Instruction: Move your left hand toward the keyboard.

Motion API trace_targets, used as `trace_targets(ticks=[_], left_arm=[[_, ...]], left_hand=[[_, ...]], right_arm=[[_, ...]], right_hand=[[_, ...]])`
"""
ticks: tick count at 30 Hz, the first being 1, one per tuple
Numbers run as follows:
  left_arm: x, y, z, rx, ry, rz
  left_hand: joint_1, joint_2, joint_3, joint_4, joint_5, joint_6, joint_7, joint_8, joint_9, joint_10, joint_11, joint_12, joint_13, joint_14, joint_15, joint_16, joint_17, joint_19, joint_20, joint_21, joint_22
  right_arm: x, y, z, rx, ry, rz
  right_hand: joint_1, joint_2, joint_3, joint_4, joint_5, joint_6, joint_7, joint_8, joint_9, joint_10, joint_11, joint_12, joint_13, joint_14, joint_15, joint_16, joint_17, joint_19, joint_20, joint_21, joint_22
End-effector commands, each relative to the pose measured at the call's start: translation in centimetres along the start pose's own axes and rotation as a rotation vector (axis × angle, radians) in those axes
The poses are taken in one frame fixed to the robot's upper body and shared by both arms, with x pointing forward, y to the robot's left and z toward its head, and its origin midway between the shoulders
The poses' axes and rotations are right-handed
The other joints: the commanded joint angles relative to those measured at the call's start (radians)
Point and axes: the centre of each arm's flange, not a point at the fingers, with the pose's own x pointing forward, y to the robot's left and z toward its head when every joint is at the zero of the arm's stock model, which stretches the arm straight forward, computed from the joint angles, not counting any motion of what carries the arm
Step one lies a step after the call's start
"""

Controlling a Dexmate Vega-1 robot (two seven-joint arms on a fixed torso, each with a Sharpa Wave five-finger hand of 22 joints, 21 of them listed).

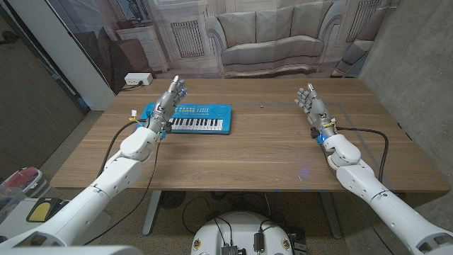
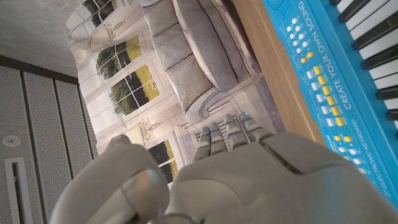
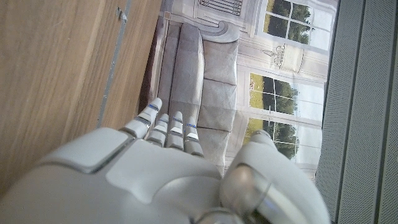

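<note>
**Left hand open above the keyboard's left end**

Left hand (image 1: pixel 172 95) holds nothing, its fingers extended and slightly apart, reaching toward the far side of the table (image 1: pixel 269 152). In the head view it sits over the left end of the blue keyboard (image 1: pixel 202 118); whether it touches the casing I cannot tell. The left wrist view shows the keyboard's button panel and keys (image 2: pixel 336 68) just beside the hand (image 2: pixel 249 174). Right hand (image 1: pixel 310 100) is likewise released, fingers straight, holding nothing, well apart from the keyboard on the table's other side.
</note>
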Motion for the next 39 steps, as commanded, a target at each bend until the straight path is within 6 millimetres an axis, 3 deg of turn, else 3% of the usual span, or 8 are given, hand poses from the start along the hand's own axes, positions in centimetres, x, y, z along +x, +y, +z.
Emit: trace_targets(ticks=[1, 17, 39], left_arm=[[-1.1, 0.5, 1.4, 0.044, -0.046, 0.016], [-2.1, 0.2, 3.0, 0.209, -0.120, 0.073], [-3.6, 0.4, 2.1, 0.334, -0.176, 0.191]], left_hand=[[0.010, 0.001, -0.004, -0.003, 0.007, 0.005, 0.001, 0.001, 0.004, 0.004, 0.001, 0.001, 0.001, 0.009, 0.001, 0.006, 0.004, -0.009, -0.020, -0.001, 0.001], [0.013, 0.004, -0.007, -0.004, 0.006, 0.010, 0.001, 0.000, 0.004, 0.010, -0.003, 0.000, 0.001, 0.012, -0.002, 0.005, 0.004, -0.005, -0.023, -0.002, 0.001], [0.026, 0.008, -0.010, -0.010, 0.009, 0.051, -0.011, 0.008, 0.004, 0.048, -0.012, 0.008, 0.002, 0.040, -0.016, 0.008, 0.003, 0.012, -0.028, -0.001, 0.001]], right_arm=[[-0.1, -0.1, 0.4, 0.004, -0.007, 0.002], [0.5, 0.6, 0.9, 0.003, -0.028, 0.033], [0.1, 1.5, 3.8, -0.029, -0.055, 0.075]], right_hand=[[0.002, 0.009, 0.001, -0.008, -0.002, 0.009, 0.001, 0.006, 0.004, 0.014, 0.006, 0.005, 0.004, 0.011, -0.003, 0.002, 0.001, 0.012, -0.025, -0.002, 0.004], [0.002, 0.010, 0.000, -0.009, -0.004, 0.010, 0.000, 0.003, 0.004, 0.020, 0.006, 0.005, 0.004, 0.016, -0.002, 0.001, 0.001, 0.015, -0.023, -0.005, 0.004], [0.000, 0.011, -0.003, -0.010, -0.006, 0.010, 0.003, 0.000, 0.004, 0.022, 0.009, 0.003, 0.005, 0.017, 0.001, -0.002, 0.002, 0.019, -0.021, -0.009, 0.005]])
